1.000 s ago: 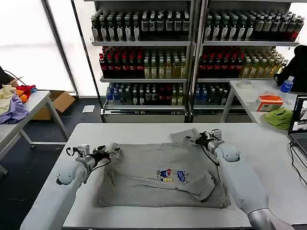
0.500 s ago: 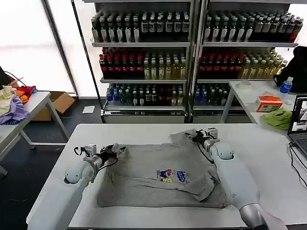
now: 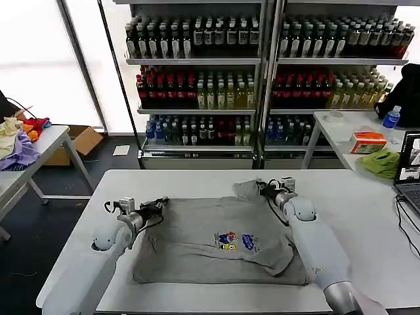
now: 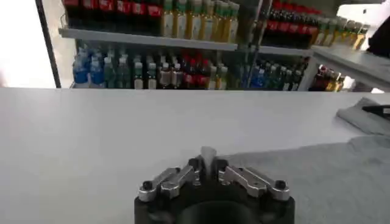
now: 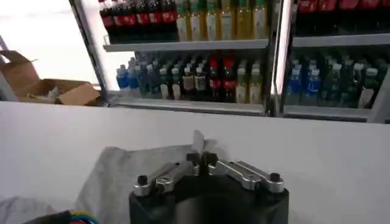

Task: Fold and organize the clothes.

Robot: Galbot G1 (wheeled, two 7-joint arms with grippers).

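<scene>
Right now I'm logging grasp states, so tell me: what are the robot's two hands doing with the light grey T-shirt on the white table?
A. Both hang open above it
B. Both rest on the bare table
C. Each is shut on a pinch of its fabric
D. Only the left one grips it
C: the left hand and the right hand are each closed on a fold of the light grey T-shirt, as both wrist views show.

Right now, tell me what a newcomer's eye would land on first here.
A grey T-shirt with a small multicoloured chest print lies spread across the white table. The left tool and right tool each pinch a far corner of it. Behind stand shelves of bottled drinks.
</scene>
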